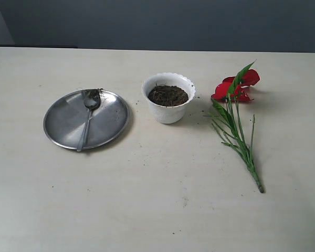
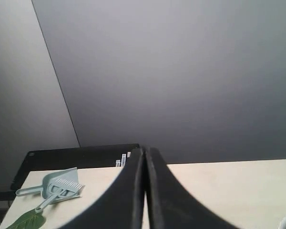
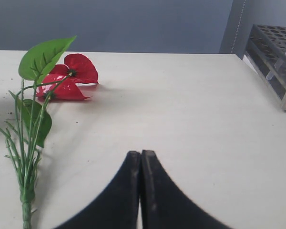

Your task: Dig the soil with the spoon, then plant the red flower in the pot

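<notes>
L claw (image 2: 145, 152): black jaws pressed flat together, only a thin seam btwn them, nothing held. Tips sit above the bench (image 2: 229, 191), aimed about level, away from the cam. R claw (image 3: 141, 153): same state, jaws tight tip to tip, empty, low over the bench, pointing fwd along it.

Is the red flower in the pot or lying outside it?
Out. The red flower lies flat on the table beside the pot, which holds only soil.
</notes>
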Available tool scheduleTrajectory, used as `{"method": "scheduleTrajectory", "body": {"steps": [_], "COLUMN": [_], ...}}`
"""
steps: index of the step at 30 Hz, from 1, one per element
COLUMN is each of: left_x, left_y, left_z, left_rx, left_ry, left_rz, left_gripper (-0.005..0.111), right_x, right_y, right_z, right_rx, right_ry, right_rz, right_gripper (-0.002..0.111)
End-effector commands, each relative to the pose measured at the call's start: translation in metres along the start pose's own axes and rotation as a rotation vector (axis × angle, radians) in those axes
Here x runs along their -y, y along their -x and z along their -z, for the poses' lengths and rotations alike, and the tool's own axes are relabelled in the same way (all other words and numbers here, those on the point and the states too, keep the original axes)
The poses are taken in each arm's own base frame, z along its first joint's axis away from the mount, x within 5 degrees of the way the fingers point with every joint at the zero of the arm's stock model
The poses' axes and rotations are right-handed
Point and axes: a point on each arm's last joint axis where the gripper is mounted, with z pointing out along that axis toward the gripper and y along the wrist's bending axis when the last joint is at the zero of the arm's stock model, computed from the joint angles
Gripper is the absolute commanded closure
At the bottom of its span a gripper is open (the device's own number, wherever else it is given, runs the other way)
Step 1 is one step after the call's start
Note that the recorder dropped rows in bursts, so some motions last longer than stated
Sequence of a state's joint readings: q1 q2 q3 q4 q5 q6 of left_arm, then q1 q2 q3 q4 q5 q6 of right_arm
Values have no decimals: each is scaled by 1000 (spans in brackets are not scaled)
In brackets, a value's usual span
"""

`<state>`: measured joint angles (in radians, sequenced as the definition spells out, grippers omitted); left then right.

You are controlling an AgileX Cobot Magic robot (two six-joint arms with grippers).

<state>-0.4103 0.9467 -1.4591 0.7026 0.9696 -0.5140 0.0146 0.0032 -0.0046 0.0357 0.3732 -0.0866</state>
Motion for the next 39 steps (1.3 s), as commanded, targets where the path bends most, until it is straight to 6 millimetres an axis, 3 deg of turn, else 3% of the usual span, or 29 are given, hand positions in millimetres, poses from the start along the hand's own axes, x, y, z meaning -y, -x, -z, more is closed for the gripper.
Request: {"method": "scheduleTrajectory", "body": {"steps": [1, 12, 16, 20, 26, 39], "left_x": [-2, -4, -9, -20, -32, -46], "left_y": [-1, 15, 12, -8, -40, -119], "left_z": [1, 2, -9, -24, -30, -9], "left_rx": [2, 171, 211, 213, 171, 197], "left_ry": [11, 43, 17, 31, 88, 179], "left_rz": [-7, -93, 8, 129, 171, 227], "left_gripper": [106, 106, 106, 106, 106, 106], "right_x": [0, 0, 0, 0, 0, 0], "right_y": [0, 0, 0, 0, 0, 0], "right_z": [0, 0, 0, 0, 0, 0], "right_rx": [11, 11, 11, 11, 11, 11], "right_ry": [-3, -4, -4, -4, -4, -4], "right_rz": [0, 2, 0, 0, 0, 2], "right_gripper": [108, 108, 108, 108, 108, 108]}}
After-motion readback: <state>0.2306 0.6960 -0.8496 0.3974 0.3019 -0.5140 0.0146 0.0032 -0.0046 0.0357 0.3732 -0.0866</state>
